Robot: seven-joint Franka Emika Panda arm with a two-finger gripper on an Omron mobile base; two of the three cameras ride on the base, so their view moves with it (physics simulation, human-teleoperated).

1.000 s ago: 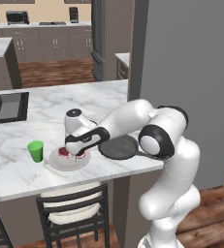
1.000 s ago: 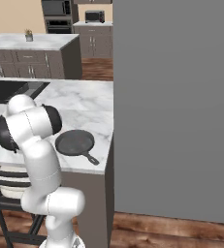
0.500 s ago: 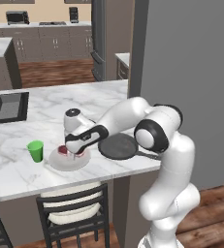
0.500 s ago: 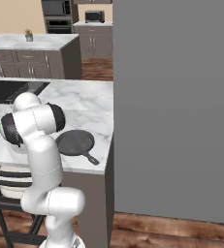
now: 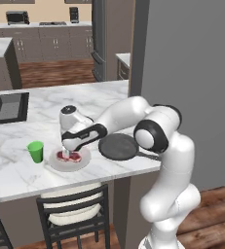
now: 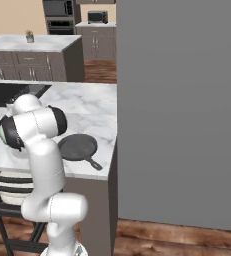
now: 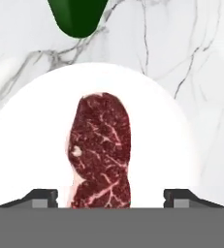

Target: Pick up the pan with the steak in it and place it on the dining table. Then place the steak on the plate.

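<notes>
We see the gripper [image 7: 111, 196] open just above the steak [image 7: 101, 150], which lies on the plate [image 7: 31, 135] on the dining table [image 5: 16, 175], a green cup [image 7: 78, 17] at 12 o'clock, the empty pan [image 5: 118, 146] beside the plate.

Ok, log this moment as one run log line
stage: steak placement | steak: flat on plate | pan: empty, on dining table beside plate | tool: open, straddling steak

We find nothing to read here — no labels, brands, numbers or signs on any surface we can make out — distant appliances are too small to tell.
</notes>
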